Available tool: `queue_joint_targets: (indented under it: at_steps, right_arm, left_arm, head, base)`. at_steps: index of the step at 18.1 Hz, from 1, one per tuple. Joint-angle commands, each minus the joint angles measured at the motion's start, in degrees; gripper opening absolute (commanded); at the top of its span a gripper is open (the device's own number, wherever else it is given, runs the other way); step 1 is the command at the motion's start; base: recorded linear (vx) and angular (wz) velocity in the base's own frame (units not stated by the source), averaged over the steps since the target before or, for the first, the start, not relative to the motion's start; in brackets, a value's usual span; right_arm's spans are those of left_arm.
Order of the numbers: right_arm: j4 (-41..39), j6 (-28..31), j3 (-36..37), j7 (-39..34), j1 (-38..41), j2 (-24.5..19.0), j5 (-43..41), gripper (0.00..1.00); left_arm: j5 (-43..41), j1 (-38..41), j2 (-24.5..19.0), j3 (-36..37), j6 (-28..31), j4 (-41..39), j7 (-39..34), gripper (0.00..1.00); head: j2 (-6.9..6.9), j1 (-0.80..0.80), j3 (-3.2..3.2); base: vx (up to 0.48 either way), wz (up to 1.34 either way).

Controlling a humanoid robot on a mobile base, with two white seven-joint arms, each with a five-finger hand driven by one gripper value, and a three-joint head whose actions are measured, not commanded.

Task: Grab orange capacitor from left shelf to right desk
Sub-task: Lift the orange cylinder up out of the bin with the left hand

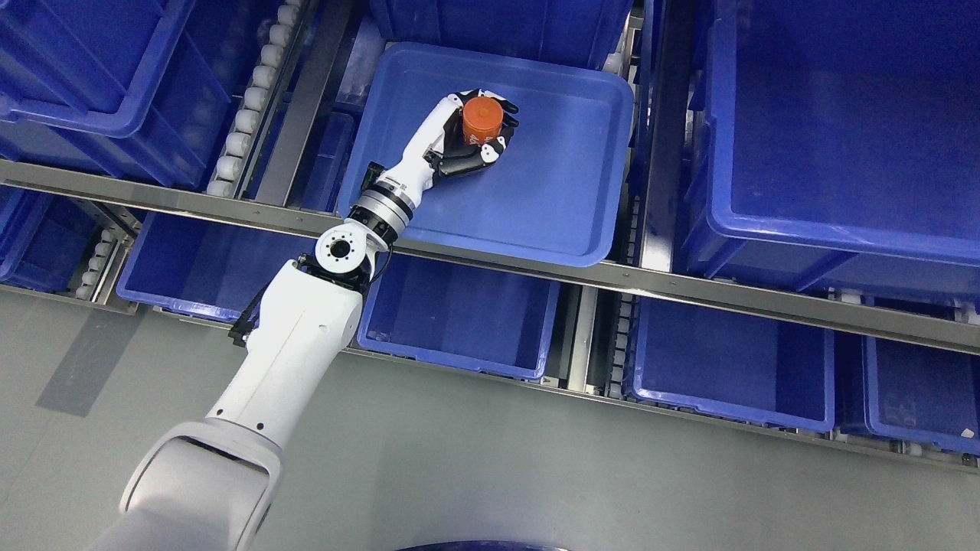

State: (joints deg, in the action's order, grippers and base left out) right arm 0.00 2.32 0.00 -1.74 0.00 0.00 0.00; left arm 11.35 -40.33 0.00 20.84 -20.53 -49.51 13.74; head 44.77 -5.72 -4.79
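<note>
So the left arm (298, 337) is coming in from around 7 o'clock and reaching up toward 1 o'clock, stretching over the metal shelf rail (536, 264) and into the shallow blue tray (566, 191) that's sitting near the middle of the view. The left hand (471, 138) is wrapping its fingers (490, 149) around the orange capacitor (482, 120), so it's gripping it, not just hanging beside it. The capacitor is a stubby orange cylinder, standing with its flat top facing the camera, and it's sitting in the upper-middle part of the tray, roughly at 12 o'clock from the tray's middle. Can't really tell whether it's resting on the tray floor or being held just off it.

Around the tray, deeper blue bins are filling the shelf: a big one (842, 130) out at 3 o'clock, another (99, 69) at 9 to 10 o'clock, and a row of lower bins (459, 321) at 6 o'clock under the rail. White rollers (253, 99) are running along the track at 10 o'clock. Grey floor (536, 474) is taking up the bottom of the picture. The right arm isn't showing anywhere.
</note>
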Motion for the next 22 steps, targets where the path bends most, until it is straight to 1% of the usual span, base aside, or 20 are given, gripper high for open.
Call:
queue_joint_targets:
  at_steps: [1,2,5,7,10,12,16,19,22]
  right_arm:
    - [-1.3,0.0,0.7,0.0,1.9,1.0,0.0,1.0]
    - [-1.3,0.0,0.6,0.0,1.9,1.0,0.0,1.0]
    - [-1.3,0.0,0.7,0.0,1.9,1.0,0.0,1.0]
    - [-1.3,0.0,0.7,0.0,1.9,1.0,0.0,1.0]
    - [-1.3,0.0,0.6,0.0,1.9,1.0,0.0,1.0]
    - [-1.3,0.0,0.7,0.0,1.9,1.0,0.0,1.0]
    - [-1.3,0.0,0.7,0.0,1.9,1.0,0.0,1.0]
    - [-1.3,0.0,0.7,0.0,1.9,1.0,0.0,1.0]
    - [-1.3,0.0,0.7,0.0,1.9,1.0,0.0,1.0]
  left_arm:
    - [4.9,0.0,-1.0,-4.9,-1.0,-13.0,-0.2,0.01]
    - [4.9,0.1,-1.0,-6.1,-0.7,-15.5,-0.2,0.01]
    - [5.0,0.3,-1.0,-7.0,-0.6,-18.2,-0.2,0.01]
    - [7.1,0.8,-1.0,-6.5,-0.7,-23.3,-0.2,0.01]
    - [7.6,5.2,-1.0,-5.0,-0.4,-31.9,-0.2,0.02]
    - [7.5,9.4,-1.0,-4.6,-1.5,-35.0,-0.3,0.02]
    - [7.5,13.9,-1.0,-5.8,-6.4,-37.2,-0.8,0.03]
    - [7.5,14.3,-1.0,-7.3,-6.7,-38.6,-0.6,0.03]
    - [7.5,16.9,-1.0,-7.4,-6.3,-40.8,-0.7,0.03]
  head:
    - [0.0,0.0,0.0]
    - [0.0,0.0,0.0]
    - [0.0,0.0,0.0]
    - [0.0,0.0,0.0]
    - [0.0,0.0,0.0]
    - [0.0,0.0,0.0]
    - [0.0,0.0,0.0]
    - [0.0,0.0,0.0]
    - [0.0,0.0,0.0]
  base:
    - [0.0,0.0]
    - [0.0,0.0]
    - [0.0,0.0]
    - [0.0,0.0]
    - [-0.007,0.0]
    - [-0.024,0.01]
    - [-0.058,0.04]
    - [-0.09,0.08]
    - [-0.132,0.09]
